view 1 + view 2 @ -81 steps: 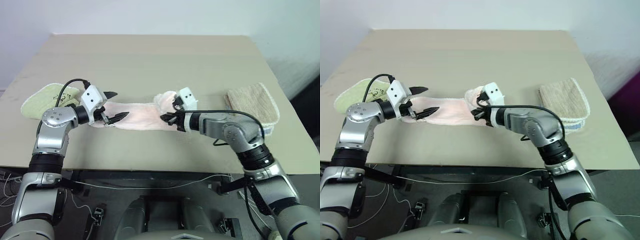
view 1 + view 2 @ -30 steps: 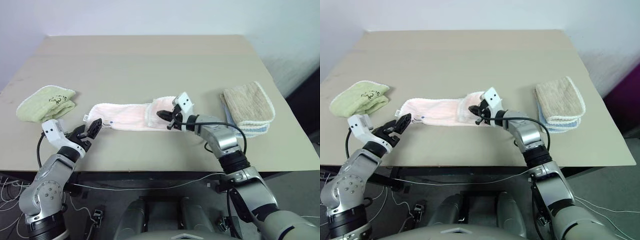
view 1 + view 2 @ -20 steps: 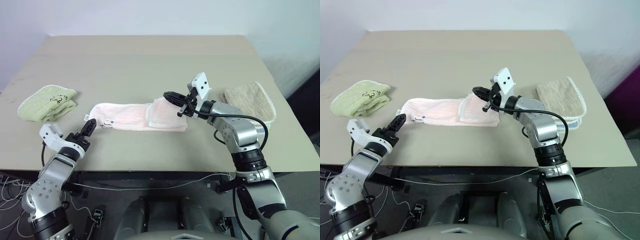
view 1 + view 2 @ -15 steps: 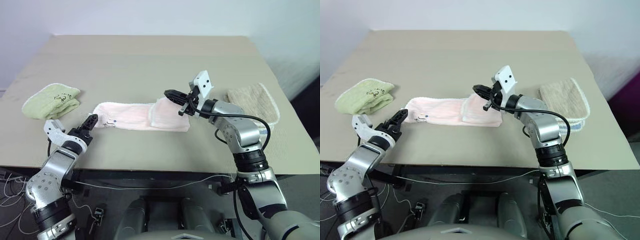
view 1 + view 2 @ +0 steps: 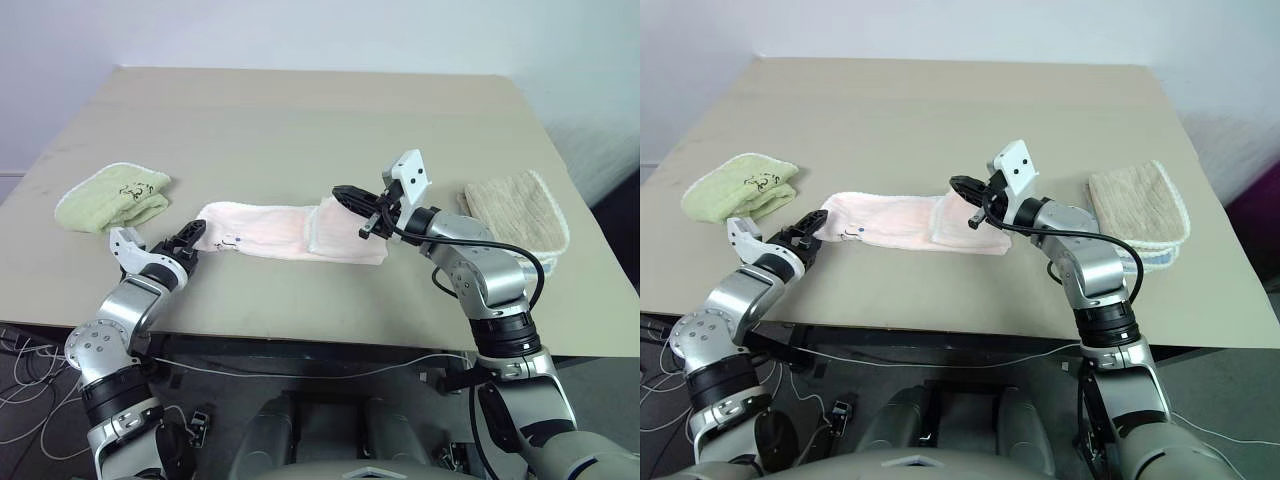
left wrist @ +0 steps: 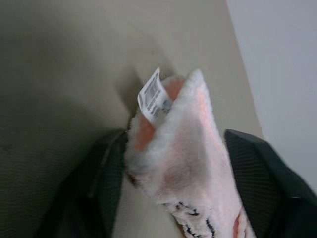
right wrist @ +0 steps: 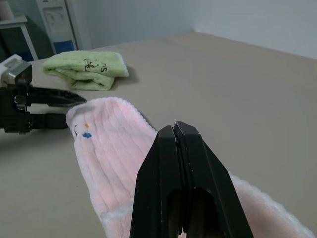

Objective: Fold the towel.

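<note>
The left gripper [image 6: 168, 163] is straddling the tagged left end of the towel [image 5: 270, 228], its fingers apart around the cloth, not yet clamped. The towel is lying across the table [image 5: 300, 120], right end already folded over. The right gripper [image 7: 181, 148] is hovering pressed together, empty. Next: pinching, then carrying that end rightward.

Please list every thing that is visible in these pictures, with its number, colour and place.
towel: one, pale pink, lying long across the table's middle, its right end folded over.
white tag: one, at the pink towel's left end.
green towel: one, light green, folded, at the table's left side.
beige towel: one, beige, folded, at the table's right side.
table: one, tan.
left gripper: black fingers astride the pink towel's left end.
right gripper: black, shut, empty, above the folded end.
</note>
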{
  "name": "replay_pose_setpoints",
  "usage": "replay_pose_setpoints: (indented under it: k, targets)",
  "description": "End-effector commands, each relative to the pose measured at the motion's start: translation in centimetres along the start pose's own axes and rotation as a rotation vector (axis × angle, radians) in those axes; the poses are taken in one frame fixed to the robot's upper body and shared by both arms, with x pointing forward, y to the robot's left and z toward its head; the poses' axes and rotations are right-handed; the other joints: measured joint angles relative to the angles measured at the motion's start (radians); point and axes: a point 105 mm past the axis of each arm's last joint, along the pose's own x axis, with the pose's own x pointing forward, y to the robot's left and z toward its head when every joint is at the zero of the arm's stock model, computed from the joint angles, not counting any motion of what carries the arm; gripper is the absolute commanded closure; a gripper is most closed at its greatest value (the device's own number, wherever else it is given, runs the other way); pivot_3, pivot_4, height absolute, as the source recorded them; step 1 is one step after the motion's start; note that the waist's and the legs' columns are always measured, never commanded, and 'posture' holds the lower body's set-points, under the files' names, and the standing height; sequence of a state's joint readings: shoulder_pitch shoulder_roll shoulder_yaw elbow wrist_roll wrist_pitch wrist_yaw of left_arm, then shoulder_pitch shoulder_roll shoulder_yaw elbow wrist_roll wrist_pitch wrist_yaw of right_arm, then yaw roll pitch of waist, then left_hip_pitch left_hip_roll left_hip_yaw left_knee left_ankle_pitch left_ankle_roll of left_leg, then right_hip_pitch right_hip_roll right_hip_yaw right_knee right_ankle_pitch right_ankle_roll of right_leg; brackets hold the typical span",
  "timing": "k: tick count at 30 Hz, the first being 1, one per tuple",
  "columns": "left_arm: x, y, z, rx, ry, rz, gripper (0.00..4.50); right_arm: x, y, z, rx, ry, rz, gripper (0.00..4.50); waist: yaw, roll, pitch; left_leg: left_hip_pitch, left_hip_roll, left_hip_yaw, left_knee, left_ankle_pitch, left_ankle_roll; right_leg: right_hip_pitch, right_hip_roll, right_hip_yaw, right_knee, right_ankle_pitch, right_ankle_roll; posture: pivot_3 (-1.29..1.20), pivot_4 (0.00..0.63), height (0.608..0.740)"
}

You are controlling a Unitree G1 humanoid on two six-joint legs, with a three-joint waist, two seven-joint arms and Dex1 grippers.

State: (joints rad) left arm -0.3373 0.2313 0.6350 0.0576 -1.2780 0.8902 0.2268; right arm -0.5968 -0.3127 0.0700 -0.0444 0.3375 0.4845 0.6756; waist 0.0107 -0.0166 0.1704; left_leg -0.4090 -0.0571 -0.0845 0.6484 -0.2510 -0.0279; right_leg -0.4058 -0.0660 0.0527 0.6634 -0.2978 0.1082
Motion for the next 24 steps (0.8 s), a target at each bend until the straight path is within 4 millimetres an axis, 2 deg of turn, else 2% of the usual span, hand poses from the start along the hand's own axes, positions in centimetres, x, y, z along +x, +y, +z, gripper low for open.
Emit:
replay_pose_setpoints:
  k: [1, 6, 11, 16, 18, 21, 24]
  targets:
    - [0.3, -0.8, 0.0, -0.007, 0.018, -0.032, 2.67, -0.4, 0.2, 1.4, -0.029, -0.045, -0.009, 4.50, -0.001, 0.000, 0.000, 0.000, 0.000, 0.000, 0.000, 0.000, 0.000, 0.000, 0.000, 0.000, 0.000, 0.000, 0.000, 0.00, 0.150, 0.740]
    - [0.4, -1.0, 0.7, -0.020, -0.011, -0.045, 4.41, -0.6, 0.6, 1.0, -0.023, -0.037, -0.012, 4.50, -0.004, 0.000, 0.000, 0.000, 0.000, 0.000, -0.001, 0.000, 0.000, -0.001, 0.000, 0.000, 0.000, 0.000, 0.000, 0.00, 0.150, 0.740]
    - [0.3, -1.5, 1.7, 0.006, -0.042, -0.060, 4.46, -0.8, 0.8, 0.6, -0.019, -0.025, -0.017, 4.50, -0.007, 0.000, 0.000, 0.000, 0.001, 0.000, -0.001, 0.000, 0.000, -0.001, 0.001, 0.000, 0.000, 0.000, 0.000, 0.00, 0.150, 0.740]
    - [-1.0, -2.8, 5.4, 0.083, -0.132, -0.111, 4.46, -1.3, 0.6, 0.4, -0.018, -0.015, -0.034, 4.50, -0.019, 0.000, 0.000, 0.000, 0.001, 0.000, -0.001, 0.000, -0.001, -0.001, 0.001, 0.000, 0.000, 0.000, 0.000, 0.00, 0.150, 0.740]
    - [-1.6, -3.9, 7.0, 0.126, -0.171, -0.149, 4.46, -1.5, 0.3, 0.3, -0.019, -0.011, -0.050, 4.50, -0.023, 0.000, 0.000, 0.000, 0.001, 0.000, -0.002, 0.000, -0.001, -0.001, 0.001, 0.000, 0.000, 0.000, 0.000, 0.00, 0.150, 0.740]
    - [-2.3, -5.7, 8.4, 0.200, -0.199, -0.204, 4.46, -1.9, -0.2, 0.2, -0.025, 0.000, -0.074, 4.50, -0.026, 0.000, 0.000, 0.000, 0.001, 0.000, -0.002, 0.000, -0.001, -0.002, 0.001, 0.000, 0.000, 0.000, 0.000, 0.00, 0.150, 0.740]
    - [-1.9, -8.2, 7.5, 0.283, -0.157, -0.291, 4.46, -2.2, -0.8, 0.0, -0.028, 0.007, -0.098, 4.50, -0.025, 0.000, 0.000, 0.000, 0.001, 0.000, -0.003, 0.001, -0.001, -0.002, 0.001, 0.000, 0.000, 0.000, 0.000, 0.00, 0.150, 0.740]
